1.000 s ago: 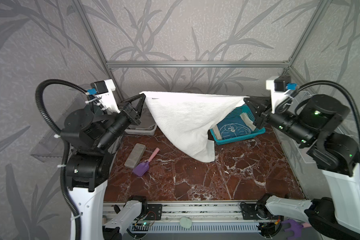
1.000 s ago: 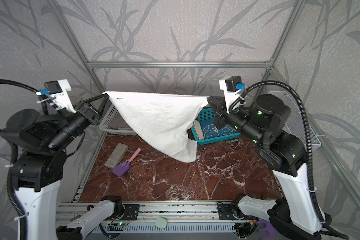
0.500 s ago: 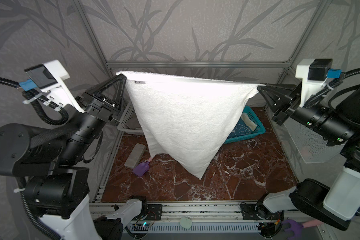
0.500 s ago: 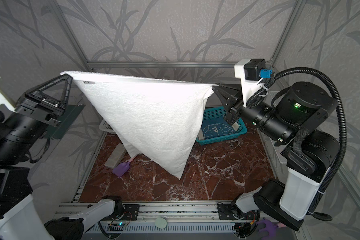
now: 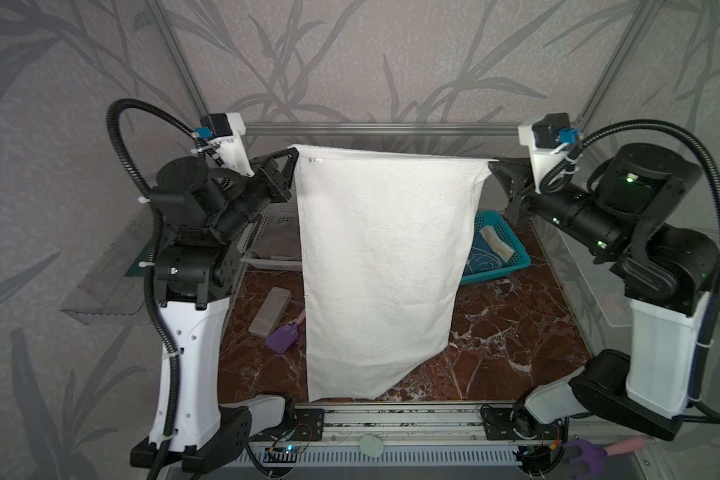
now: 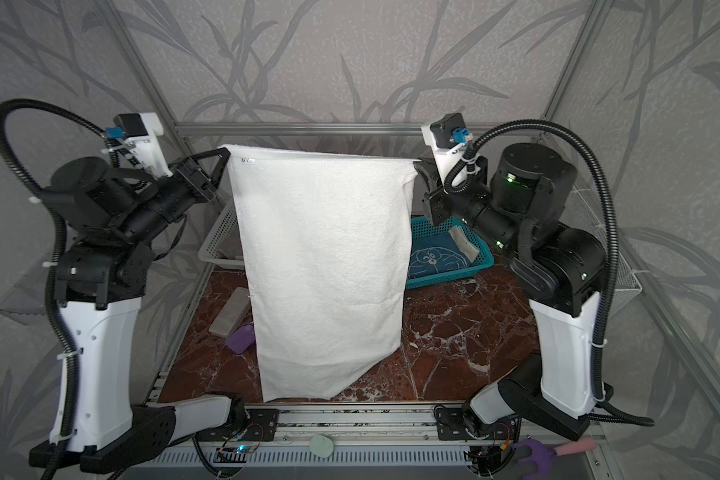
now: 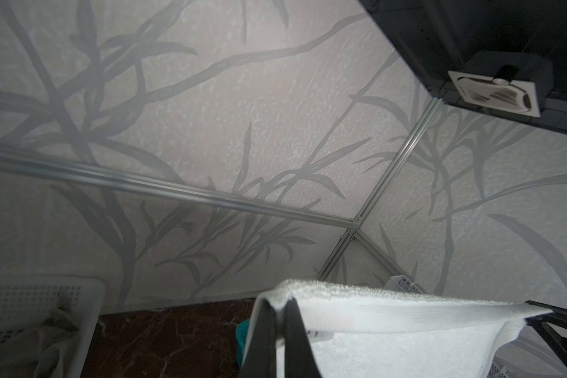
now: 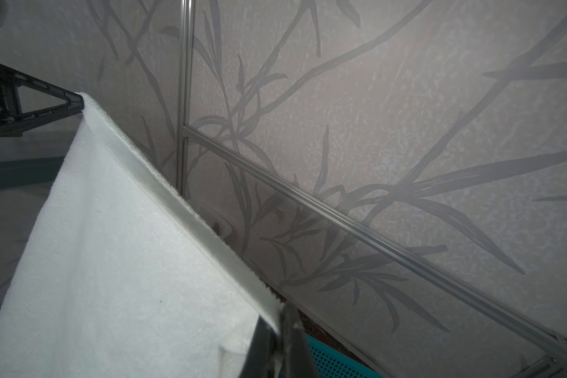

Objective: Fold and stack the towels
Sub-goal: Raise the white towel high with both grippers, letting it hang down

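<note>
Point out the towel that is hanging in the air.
The white towel: it hangs stretched between the left gripper and right gripper, each shut on a top corner. The blue towel lies in the teal basket.

Plain white towel [image 5: 383, 266], teal basket [image 5: 499, 271], red-brown marbled tabletop [image 5: 495, 332], purple scoop [image 5: 281, 338]

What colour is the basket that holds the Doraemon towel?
Teal, a blue-green; the basket shows best in a top view.
</note>
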`<state>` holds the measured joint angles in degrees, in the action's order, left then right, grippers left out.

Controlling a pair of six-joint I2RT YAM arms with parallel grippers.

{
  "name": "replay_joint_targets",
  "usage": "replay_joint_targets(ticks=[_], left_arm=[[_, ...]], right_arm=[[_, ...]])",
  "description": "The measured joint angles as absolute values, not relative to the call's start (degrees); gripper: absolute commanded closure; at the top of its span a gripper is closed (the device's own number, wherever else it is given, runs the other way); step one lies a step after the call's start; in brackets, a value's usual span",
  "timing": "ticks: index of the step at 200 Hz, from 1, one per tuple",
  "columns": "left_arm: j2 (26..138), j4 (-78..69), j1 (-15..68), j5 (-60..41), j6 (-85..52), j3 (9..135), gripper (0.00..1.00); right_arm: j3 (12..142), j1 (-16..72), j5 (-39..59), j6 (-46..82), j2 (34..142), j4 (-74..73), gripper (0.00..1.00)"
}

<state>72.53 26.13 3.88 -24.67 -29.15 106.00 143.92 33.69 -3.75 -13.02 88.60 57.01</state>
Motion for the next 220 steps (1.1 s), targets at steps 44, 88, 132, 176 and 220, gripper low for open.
replay_joint_targets(ticks=[44, 88, 132, 176, 220], left_arm=[[80.27, 14.59, 3.51, -22.65, -30.15, 80.03, 1.00], [94.65, 4.05, 3.86, -22.96, -32.60, 63.35, 1.00], [103.98, -3.62, 4.86, -24.43, -34.59, 62.48, 1.00], [109.21, -7.90, 5.26, -25.21, -36.05, 66.06, 1.00], [114.17, -9.45, 5.41, -25.63, -36.97, 72.51, 1.00]], right_arm=[[130.98, 29.54, 1.65, -8.91, 101.43, 54.61, 1.00], [122.69, 30.79, 4.14, -6.24, 120.95, 52.60, 1.00], [124.55, 32.71, 0.56, -6.09, 134.91, 54.70, 1.00], [143.26, 29.63, -6.61, -8.08, 146.21, 59.51, 1.00], [156.70, 22.90, -10.20, -10.13, 153.49, 59.64, 1.00]])
